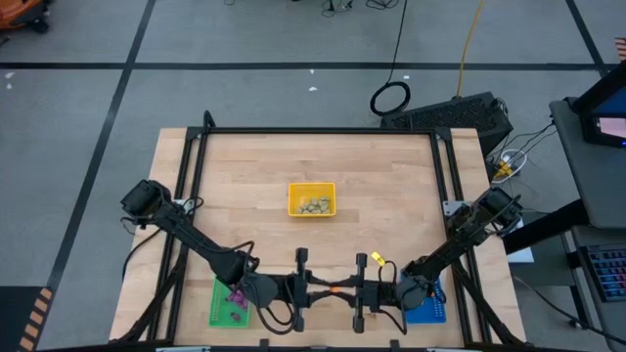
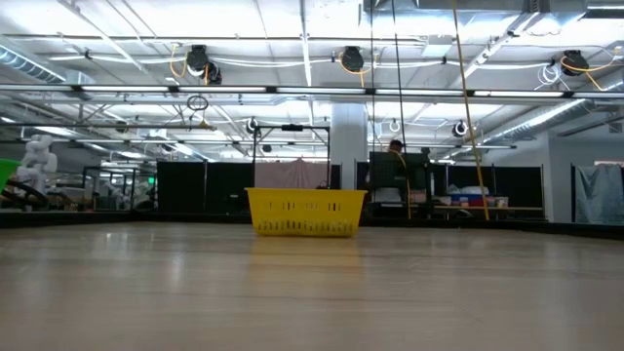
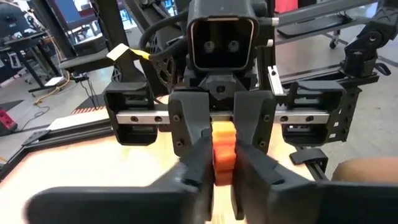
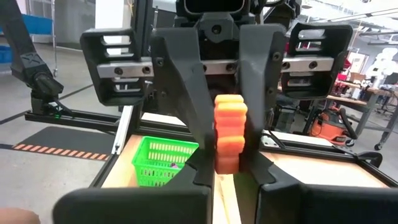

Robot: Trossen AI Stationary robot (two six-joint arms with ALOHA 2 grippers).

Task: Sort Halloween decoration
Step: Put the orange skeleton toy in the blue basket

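Surface: wooden table (image 1: 254,186) framed by black rails, standing on a grey floor marked with dark lines.
Landmark: yellow tray (image 1: 311,199) near the middle of the table, with pale trinkets (image 1: 313,205) lying inside it.
Green tray (image 1: 228,302): at the table's near edge, to the left of the yellow tray, with purple trinkets (image 1: 236,296) in it.
Blue tray (image 1: 427,305): at the near edge, to the right of the yellow tray, partly hidden under the right arm.
Left gripper (image 1: 311,289): at the near edge, in front of the yellow tray, pointing toward the right gripper.
Right gripper (image 1: 349,289): facing the left one, tip to tip.
Orange piece (image 4: 229,133): a small ridged orange trinket, upright, between the two grippers in front of the yellow tray.
Grip: both grippers' fingers are closed narrowly on the orange piece, from opposite ends.
Background: level with the table, a large workshop with ceiling lights; a person (image 2: 395,148) stands far behind the yellow tray.
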